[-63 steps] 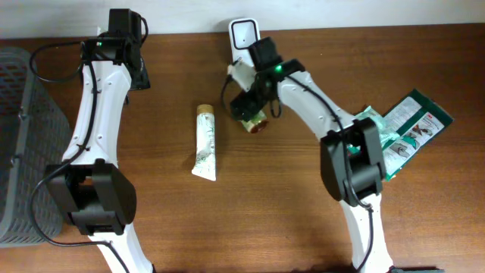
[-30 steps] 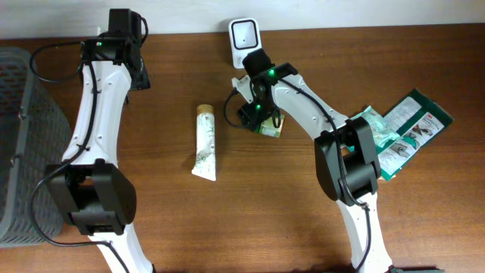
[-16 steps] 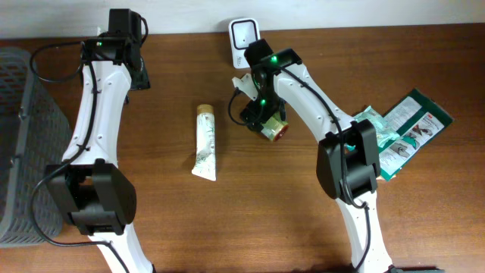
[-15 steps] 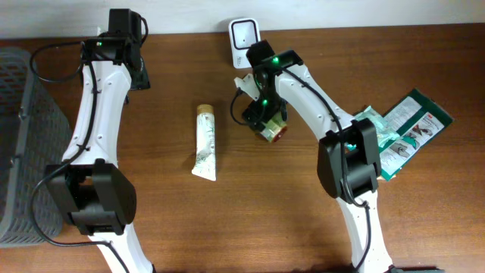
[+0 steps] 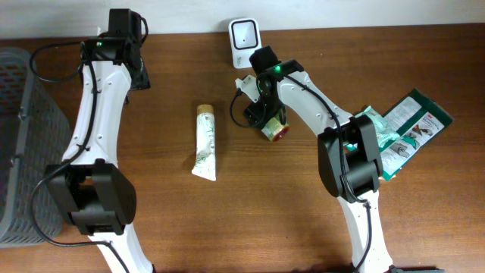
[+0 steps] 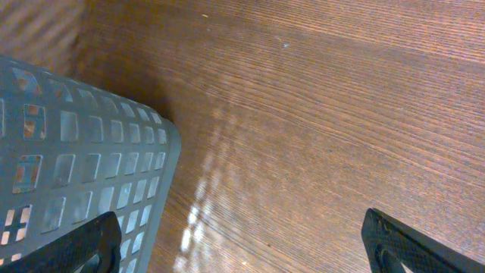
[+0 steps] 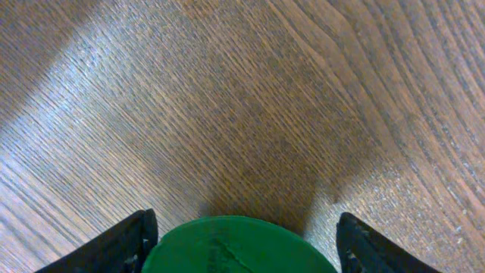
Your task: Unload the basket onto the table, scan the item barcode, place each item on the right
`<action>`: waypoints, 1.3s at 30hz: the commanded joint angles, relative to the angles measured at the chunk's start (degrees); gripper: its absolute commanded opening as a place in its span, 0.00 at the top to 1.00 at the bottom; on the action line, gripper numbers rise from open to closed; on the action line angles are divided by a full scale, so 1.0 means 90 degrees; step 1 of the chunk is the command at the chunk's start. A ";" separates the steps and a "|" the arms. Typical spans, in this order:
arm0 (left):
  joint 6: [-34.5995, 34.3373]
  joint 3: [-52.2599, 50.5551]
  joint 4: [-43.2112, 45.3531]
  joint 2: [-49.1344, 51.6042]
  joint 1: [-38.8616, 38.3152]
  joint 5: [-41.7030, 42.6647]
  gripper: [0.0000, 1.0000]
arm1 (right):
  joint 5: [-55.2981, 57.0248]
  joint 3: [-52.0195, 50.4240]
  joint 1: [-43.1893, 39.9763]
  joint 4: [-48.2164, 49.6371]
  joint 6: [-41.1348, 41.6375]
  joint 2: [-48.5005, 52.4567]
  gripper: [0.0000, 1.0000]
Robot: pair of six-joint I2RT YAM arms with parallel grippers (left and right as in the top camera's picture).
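The item is a small jar point(image 5: 274, 130) with a green cap point(image 7: 239, 246) and a red end that points to the lower right in the overhead view. It sits just below the white scanner point(image 5: 244, 35) at the table's back edge. My right gripper point(image 5: 263, 116) comes down over the jar; in the right wrist view the green cap fills the space between its two black fingers point(image 7: 121, 243). My left gripper point(image 5: 136, 76) hangs at the back left, and its fingers point(image 6: 83, 246) stand wide apart over bare wood with nothing between them.
A cream tube point(image 5: 204, 142) lies left of the jar. Green and white packets point(image 5: 409, 125) lie at the right edge. A grey mesh basket point(image 5: 15, 144) stands at the far left; its corner point(image 6: 83, 167) shows in the left wrist view.
The right gripper has turned and shifted a little to the right. The left arm has not moved.
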 commanded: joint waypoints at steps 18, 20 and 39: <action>0.0007 0.0022 0.0002 -0.0051 0.0005 -0.0066 0.01 | -0.1511 0.1957 0.0000 -0.0342 -0.0027 -0.0039 0.46; 0.0007 0.0022 0.0002 -0.0051 0.0005 -0.0066 0.01 | -0.1588 0.1957 0.0000 -0.0056 -0.0138 -0.0027 0.50; 0.0007 0.0022 0.0002 -0.0051 0.0005 -0.0066 0.01 | -0.4966 -0.0238 -0.0389 0.1727 -0.3230 0.0000 0.50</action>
